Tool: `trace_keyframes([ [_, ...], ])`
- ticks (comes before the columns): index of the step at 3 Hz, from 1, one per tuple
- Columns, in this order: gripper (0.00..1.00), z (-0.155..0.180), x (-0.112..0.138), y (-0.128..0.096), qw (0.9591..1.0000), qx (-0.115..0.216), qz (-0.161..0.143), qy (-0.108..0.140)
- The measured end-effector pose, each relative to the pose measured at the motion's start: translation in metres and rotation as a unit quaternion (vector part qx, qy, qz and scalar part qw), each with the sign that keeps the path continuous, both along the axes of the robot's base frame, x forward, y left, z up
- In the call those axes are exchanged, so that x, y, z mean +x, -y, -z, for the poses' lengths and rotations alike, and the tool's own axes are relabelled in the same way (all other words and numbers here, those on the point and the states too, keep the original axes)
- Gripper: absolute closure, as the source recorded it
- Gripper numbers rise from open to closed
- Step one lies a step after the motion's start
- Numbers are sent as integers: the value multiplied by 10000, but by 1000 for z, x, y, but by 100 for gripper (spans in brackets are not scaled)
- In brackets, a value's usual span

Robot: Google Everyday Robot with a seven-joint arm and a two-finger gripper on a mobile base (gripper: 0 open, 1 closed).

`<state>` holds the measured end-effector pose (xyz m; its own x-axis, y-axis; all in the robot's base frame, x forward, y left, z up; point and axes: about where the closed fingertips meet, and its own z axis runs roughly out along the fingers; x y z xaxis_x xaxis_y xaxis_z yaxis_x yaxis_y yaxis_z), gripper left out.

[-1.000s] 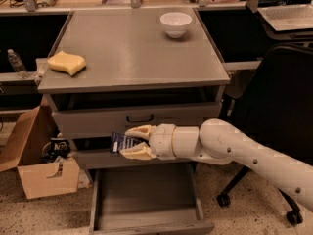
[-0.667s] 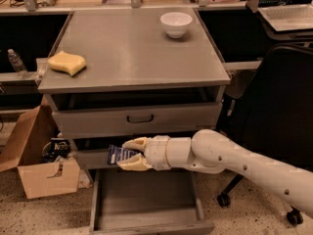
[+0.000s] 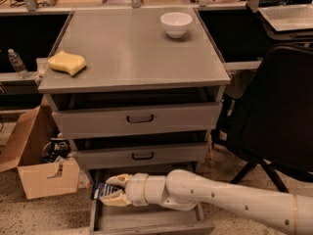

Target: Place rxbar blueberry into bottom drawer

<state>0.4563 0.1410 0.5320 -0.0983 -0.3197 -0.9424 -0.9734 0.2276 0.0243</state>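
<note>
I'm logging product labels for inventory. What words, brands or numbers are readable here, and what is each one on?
Nothing reads clearly.
rxbar blueberry, held in the gripper at the left edge of the open bottom drawer: pale lettering, too blurred to read.
Dark packet in the cardboard box: pale marks, too blurred to read.
Water bottle: no label text can be made out.

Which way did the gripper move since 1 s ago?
Yes, down-left: the gripper, holding the rxbar blueberry, dropped from the middle drawer front to the bottom drawer.
</note>
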Motion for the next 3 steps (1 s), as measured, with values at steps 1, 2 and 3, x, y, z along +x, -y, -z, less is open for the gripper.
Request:
trace_keyframes([
  [1, 100, 65, -6, -35, 9991, 213, 21, -375],
  [2, 100, 85, -22, -47, 9970, 373, -13, -676],
  [3, 100, 85, -22, -47, 9970, 373, -13, -676],
])
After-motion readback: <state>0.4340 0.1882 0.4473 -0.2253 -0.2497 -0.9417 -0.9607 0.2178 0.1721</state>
